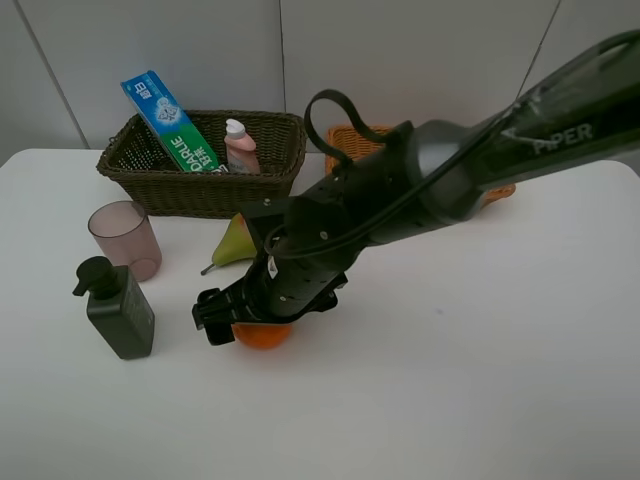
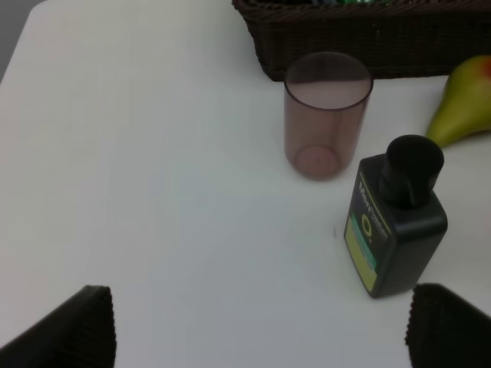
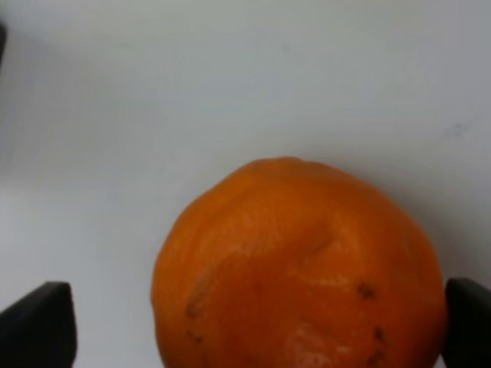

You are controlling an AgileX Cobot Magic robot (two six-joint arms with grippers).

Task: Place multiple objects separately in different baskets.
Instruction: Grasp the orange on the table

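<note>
An orange [image 1: 264, 337] [image 3: 299, 268] lies on the white table, and my right gripper [image 1: 243, 322] [image 3: 253, 326] stands open astride it, one finger on each side. A pear [image 1: 234, 241] [image 2: 462, 98] lies just behind it, in front of the dark wicker basket [image 1: 150, 185] [image 2: 368, 46]. That basket holds a blue-green toothpaste box [image 1: 170, 122] and a small pink bottle [image 1: 240, 146]. The translucent pink cup [image 1: 125, 238] [image 2: 326, 115] and the dark green pump bottle [image 1: 118, 310] [image 2: 395, 226] stand at the left. My left gripper [image 2: 261, 330] is open above bare table, short of the cup and bottle. The orange-tan basket [image 1: 350, 143] is mostly hidden behind the right arm.
The right arm [image 1: 480, 160] reaches across from the upper right and covers the middle of the table. A grey wall rises behind the baskets. White table [image 1: 480, 380] spreads out at the front and right.
</note>
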